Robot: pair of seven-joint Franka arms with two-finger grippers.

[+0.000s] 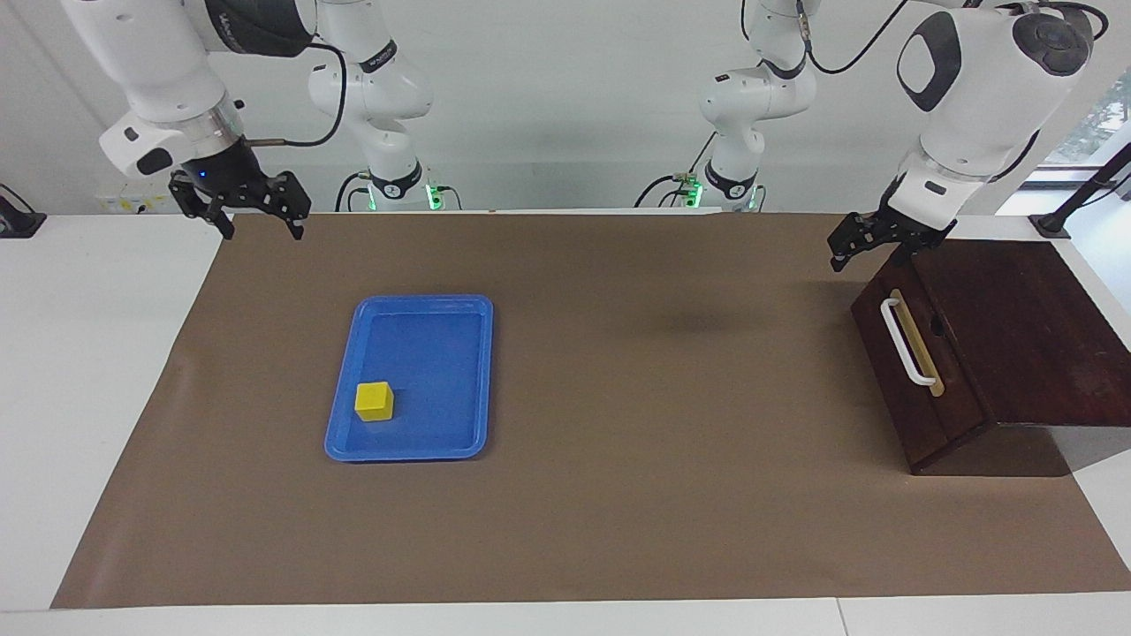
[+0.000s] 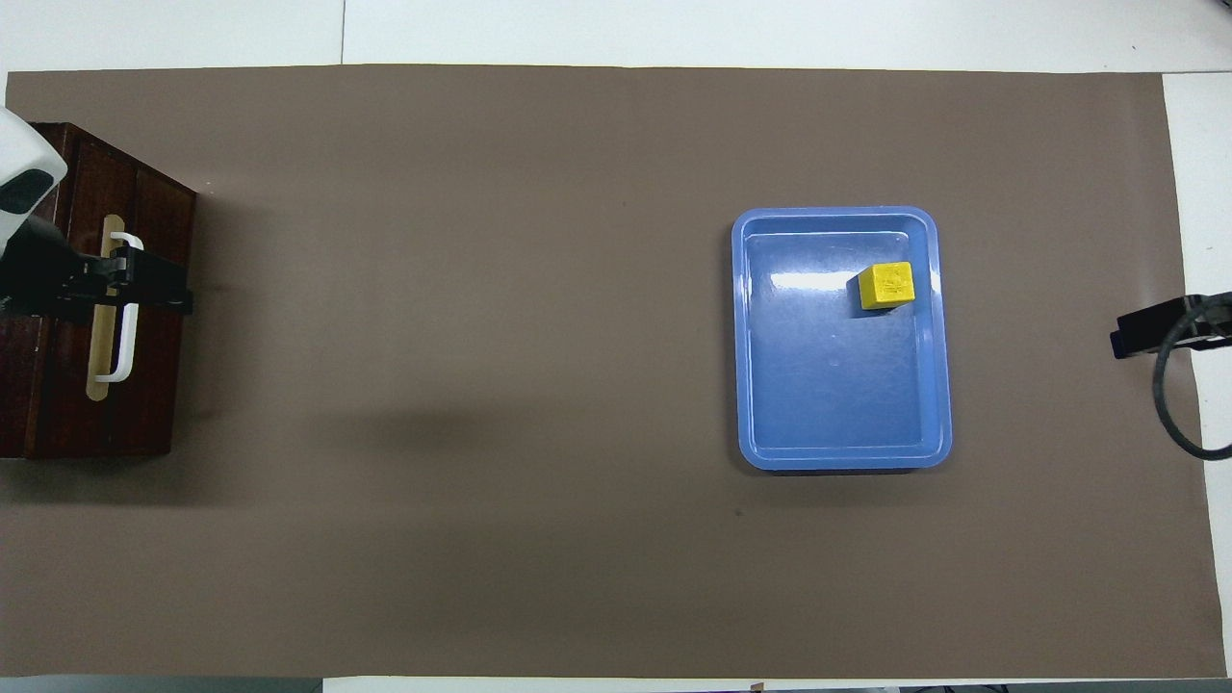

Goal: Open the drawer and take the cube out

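Observation:
The yellow cube (image 1: 374, 400) lies in the blue tray (image 1: 459, 371), at the end of the tray farther from the robots; it also shows in the overhead view (image 2: 886, 285). The dark wooden drawer (image 1: 910, 371) with its white bar handle (image 1: 907, 343) is shut in its box at the left arm's end of the table. My left gripper (image 1: 866, 254) is open and hangs over the box's edge by the handle (image 2: 120, 308). My right gripper (image 1: 259, 231) is open and empty, raised over the middle of the mat's short edge, beyond the tray.
A brown mat (image 1: 663, 495) covers most of the white table. The tray (image 2: 837, 423) holds only the cube. The box's flat top (image 1: 1016, 327) stands well above the mat.

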